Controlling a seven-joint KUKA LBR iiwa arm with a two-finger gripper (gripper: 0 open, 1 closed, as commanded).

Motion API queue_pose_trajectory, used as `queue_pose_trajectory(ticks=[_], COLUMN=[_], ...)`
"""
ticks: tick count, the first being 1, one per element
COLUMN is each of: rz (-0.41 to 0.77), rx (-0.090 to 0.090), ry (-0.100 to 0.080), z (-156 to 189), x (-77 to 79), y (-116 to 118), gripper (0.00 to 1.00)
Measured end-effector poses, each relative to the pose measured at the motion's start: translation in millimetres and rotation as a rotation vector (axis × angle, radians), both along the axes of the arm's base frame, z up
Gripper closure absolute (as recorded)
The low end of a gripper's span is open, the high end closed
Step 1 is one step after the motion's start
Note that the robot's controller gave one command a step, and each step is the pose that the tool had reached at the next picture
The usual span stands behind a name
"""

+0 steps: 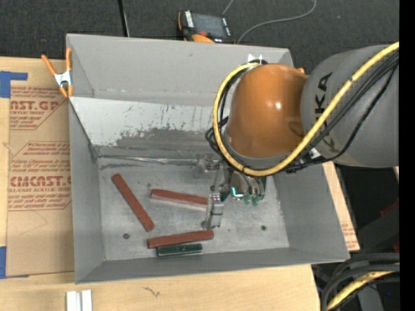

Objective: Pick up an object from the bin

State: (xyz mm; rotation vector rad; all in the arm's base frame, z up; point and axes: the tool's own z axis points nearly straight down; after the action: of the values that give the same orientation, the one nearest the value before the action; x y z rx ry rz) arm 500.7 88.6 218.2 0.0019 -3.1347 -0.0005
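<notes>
I am watching the gripper (215, 211) hanging low over the floor of the bin (162, 102), and I cannot tell whether it is standing wide or narrow. The nearest reddish-brown flat stick (178, 197) is lying just to its left in the view. Its long axis is running straight away from the gripper, so I am judging an end-on approach awkward.
</notes>
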Motion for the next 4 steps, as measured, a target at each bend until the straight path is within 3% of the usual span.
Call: queue_pose_trajectory(ticks=[1,2,3,4], rz=[-0.015,-0.015,-0.015,-0.015], rx=[0.000,0.001,0.001,0.002], ry=[-0.004,-0.007,-0.007,-0.008], z=[-152.6,-148.5,-148.7,-148.3], x=[44.7,45.4,45.4,45.6], y=[-26.9,-26.5,-26.5,-26.5], gripper=[0.00,1.00,0.00,1.00])
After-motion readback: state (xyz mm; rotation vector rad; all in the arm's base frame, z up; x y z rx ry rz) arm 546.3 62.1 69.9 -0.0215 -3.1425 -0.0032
